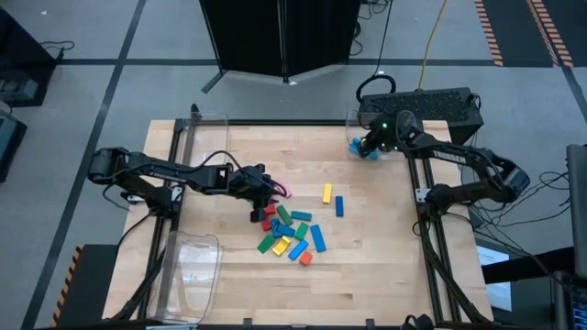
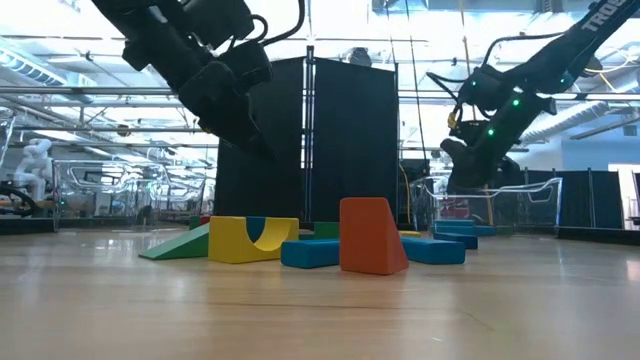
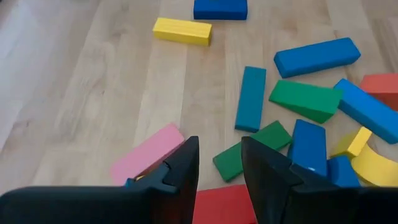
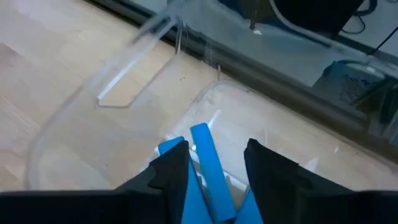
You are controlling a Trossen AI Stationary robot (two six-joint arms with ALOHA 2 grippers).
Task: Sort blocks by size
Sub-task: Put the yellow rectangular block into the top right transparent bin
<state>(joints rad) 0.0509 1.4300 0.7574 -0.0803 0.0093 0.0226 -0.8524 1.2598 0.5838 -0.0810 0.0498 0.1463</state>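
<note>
Several coloured blocks (image 1: 289, 234) lie in a loose pile at the table's middle; a yellow one (image 1: 326, 192) and a blue one (image 1: 338, 205) lie apart to its far right. My left gripper (image 1: 261, 191) hovers open and empty over the pile's far left edge, above a pink block (image 3: 146, 155), a red block (image 3: 224, 205) and a green block (image 3: 245, 152). My right gripper (image 1: 369, 147) is open over a clear bin (image 4: 124, 93) at the far right. Blue blocks (image 4: 208, 168) lie in this bin, one bar showing between the fingers; I see no touch.
Two more clear bins stand on the left side, one at the far left (image 1: 206, 128) and one at the near left (image 1: 193, 266). Bare wood lies along the near edge (image 1: 367, 293). A black box (image 1: 431, 105) sits behind the table's far right corner.
</note>
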